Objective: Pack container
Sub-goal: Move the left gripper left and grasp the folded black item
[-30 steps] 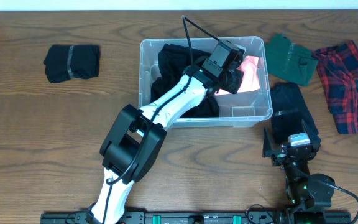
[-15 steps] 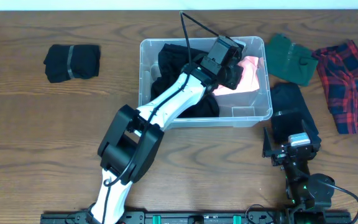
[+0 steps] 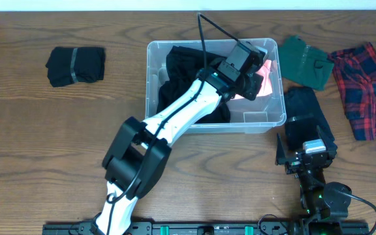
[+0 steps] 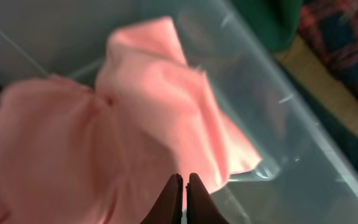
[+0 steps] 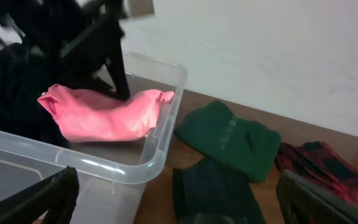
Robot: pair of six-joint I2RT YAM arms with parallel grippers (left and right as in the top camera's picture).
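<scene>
- The container (image 3: 150, 78) sits mid-surface with its lid off; a heap of black clothing (image 3: 181, 72) fills its left half.
- A pink garment (image 4: 135, 124) lies crumpled in the right half, against the wall.
- The left tool (image 4: 184, 183) is inside the container just over the pink cloth. Its tips are pressed together, and I see no fabric between them.
- The right tool (image 3: 305, 149) rests near the front edge, fingers spread wide and holding nothing.
- Four pieces are not yet packed:
  - a folded black garment (image 3: 76, 65) far to the left
  - a green garment (image 3: 303, 61) just right of the container
  - a red plaid shirt (image 3: 364, 88) beyond the green one
  - another black garment (image 3: 309, 117) by the front right corner
- Judged from this, packing is roughly half done.
</scene>
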